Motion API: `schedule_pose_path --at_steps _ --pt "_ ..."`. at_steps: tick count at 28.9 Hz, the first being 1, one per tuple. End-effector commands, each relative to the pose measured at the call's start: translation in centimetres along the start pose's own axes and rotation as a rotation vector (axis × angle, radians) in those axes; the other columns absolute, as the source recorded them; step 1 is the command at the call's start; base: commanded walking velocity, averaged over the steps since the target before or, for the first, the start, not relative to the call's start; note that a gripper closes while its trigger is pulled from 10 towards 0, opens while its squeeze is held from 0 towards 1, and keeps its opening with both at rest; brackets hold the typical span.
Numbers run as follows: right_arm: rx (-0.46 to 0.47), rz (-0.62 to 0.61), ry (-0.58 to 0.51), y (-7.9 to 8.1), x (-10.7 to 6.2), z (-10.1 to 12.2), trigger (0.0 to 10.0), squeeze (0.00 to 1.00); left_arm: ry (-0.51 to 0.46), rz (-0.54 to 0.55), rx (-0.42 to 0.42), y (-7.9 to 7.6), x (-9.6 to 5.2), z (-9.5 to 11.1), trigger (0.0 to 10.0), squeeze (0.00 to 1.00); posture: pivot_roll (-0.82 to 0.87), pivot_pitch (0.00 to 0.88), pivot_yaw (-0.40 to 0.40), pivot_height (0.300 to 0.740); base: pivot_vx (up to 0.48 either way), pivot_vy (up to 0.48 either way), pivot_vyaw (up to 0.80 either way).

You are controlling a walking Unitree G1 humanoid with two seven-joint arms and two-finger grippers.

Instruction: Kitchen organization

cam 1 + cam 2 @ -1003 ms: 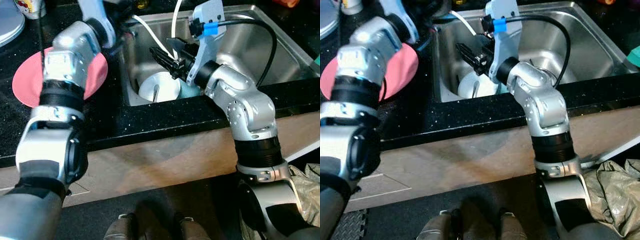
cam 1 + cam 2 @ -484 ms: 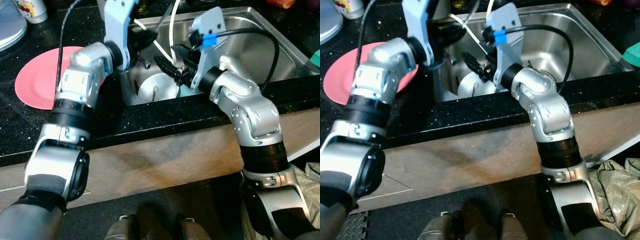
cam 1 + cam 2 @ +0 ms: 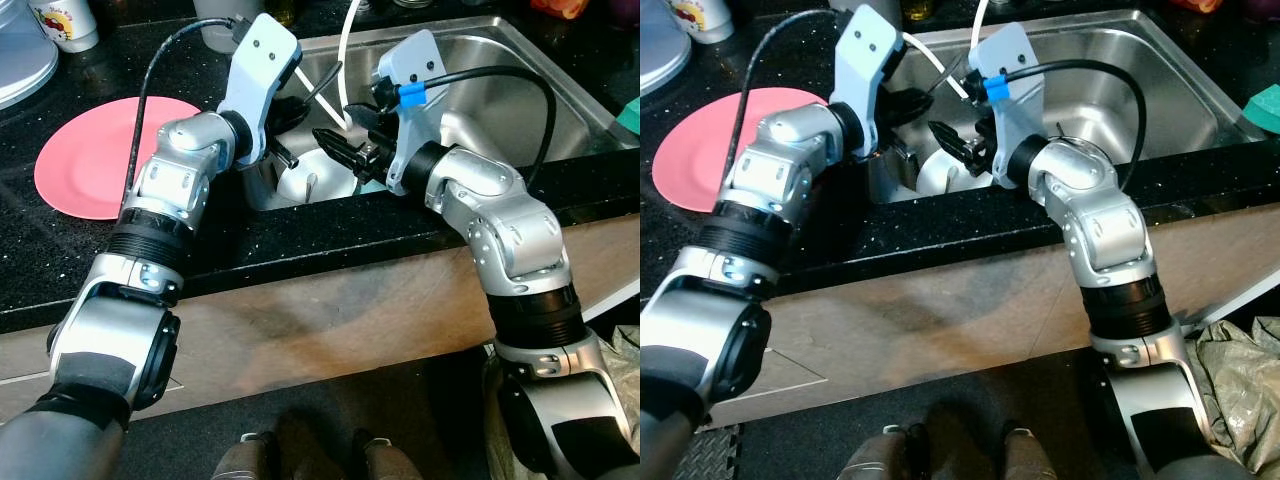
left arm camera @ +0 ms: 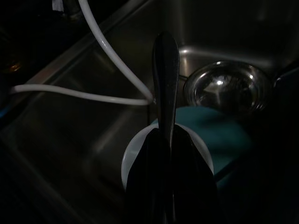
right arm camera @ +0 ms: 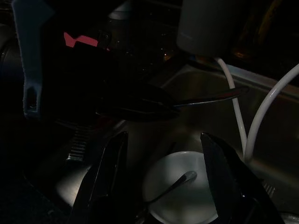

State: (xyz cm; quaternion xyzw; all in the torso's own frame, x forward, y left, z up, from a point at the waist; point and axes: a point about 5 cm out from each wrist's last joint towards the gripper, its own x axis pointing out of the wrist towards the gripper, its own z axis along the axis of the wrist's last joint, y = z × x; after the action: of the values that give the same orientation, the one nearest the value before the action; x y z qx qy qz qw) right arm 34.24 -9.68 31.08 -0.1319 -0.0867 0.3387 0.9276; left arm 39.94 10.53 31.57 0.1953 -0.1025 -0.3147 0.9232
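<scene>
My left gripper (image 4: 164,133) hangs over the left end of the steel sink (image 3: 500,60), shut on the handle of a metal utensil (image 4: 166,70) that sticks out past its fingers. Below it, in the sink, sits a white bowl (image 3: 310,180) with a spoon (image 5: 175,184) lying in it. A teal object (image 4: 219,130) lies against the bowl. My right gripper (image 3: 335,145) is open just above the bowl, its tips pointing toward the left gripper and close to the held utensil (image 5: 210,97).
A pink plate (image 3: 95,155) lies on the black counter left of the sink. White hoses (image 3: 350,40) hang into the sink behind both grippers. A shiny metal bowl is beyond the white bowl. A cup (image 3: 65,20) stands at the far left.
My left arm has come down at the left end of the sink, carrying the utensil toward the right gripper. The right gripper has barely moved.
</scene>
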Motion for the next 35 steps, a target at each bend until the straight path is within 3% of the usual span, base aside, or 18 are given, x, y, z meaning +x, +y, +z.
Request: schedule_pose_path --at_steps 1,5,11,23,35 --pt "-0.004 0.019 0.009 0.4 -0.1 -0.2 10.0 0.00 0.039 -0.023 0.004 -0.4 0.0 -1.2 0.0 0.00 0.02 0.182 0.060 0.740 0.000 0.000 0.00" --pt "-0.010 0.036 0.026 0.5 -0.2 -0.3 10.0 0.00 0.113 -0.090 0.006 -1.1 0.0 -2.6 0.0 0.00 0.02 0.179 0.061 0.740 0.000 0.000 0.00" --pt "-0.017 0.050 0.039 0.6 -0.2 -0.5 10.0 0.00 0.170 -0.059 0.032 -0.7 0.1 -3.4 0.0 0.00 0.02 0.177 0.063 0.740 0.000 0.000 0.00" --pt "-0.023 0.155 0.116 1.6 -0.4 -1.3 10.0 0.00 0.193 -0.052 0.042 -0.4 0.3 -3.6 0.0 0.00 0.02 0.183 0.061 0.740 0.000 0.000 0.00" --pt "0.013 0.164 0.181 1.2 -0.1 -2.1 10.0 0.00 0.193 -0.035 0.050 0.1 0.1 -3.6 0.0 0.00 0.02 0.195 0.046 0.740 0.000 0.000 0.00"
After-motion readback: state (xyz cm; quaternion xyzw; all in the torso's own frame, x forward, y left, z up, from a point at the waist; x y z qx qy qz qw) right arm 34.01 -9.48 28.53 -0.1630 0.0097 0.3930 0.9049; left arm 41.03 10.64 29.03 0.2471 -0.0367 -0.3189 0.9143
